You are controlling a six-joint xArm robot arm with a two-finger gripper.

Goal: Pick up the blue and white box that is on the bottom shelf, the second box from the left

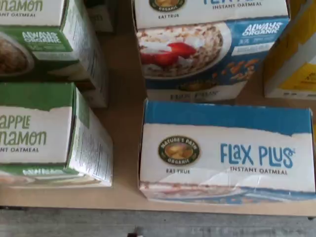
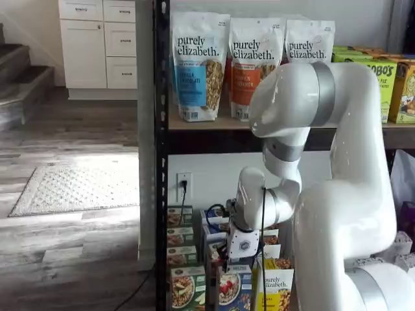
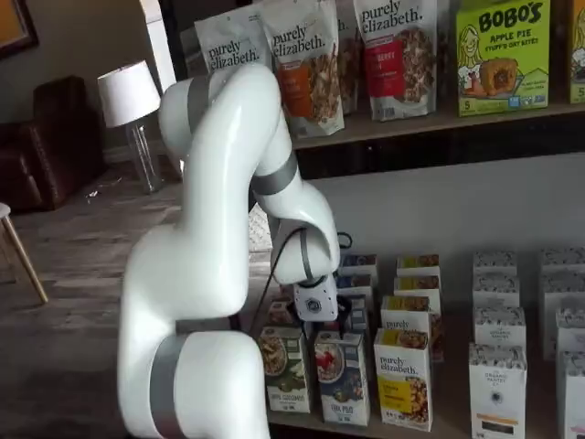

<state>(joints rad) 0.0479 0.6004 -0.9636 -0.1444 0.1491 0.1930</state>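
Grey plank flooring and white cabinets frame a black metal rack where the white arm [image 3: 219,274] reaches over the bottom shelf [image 3: 457,416], its gripper [image 3: 320,322] low among the cartons with fingers hidden in both shelf views, presumably spread wide and holding nothing. Up front stand three small cartons: a green-fronted carton [image 3: 285,368], the blue and white box [image 3: 342,377] and a yellow-fronted carton [image 3: 403,377], each with more behind. From the wrist view, two blue and white boxes and two green ones show, a bare strip of board between the columns and the front box [image 1: 227,150] near the shelf's edge.
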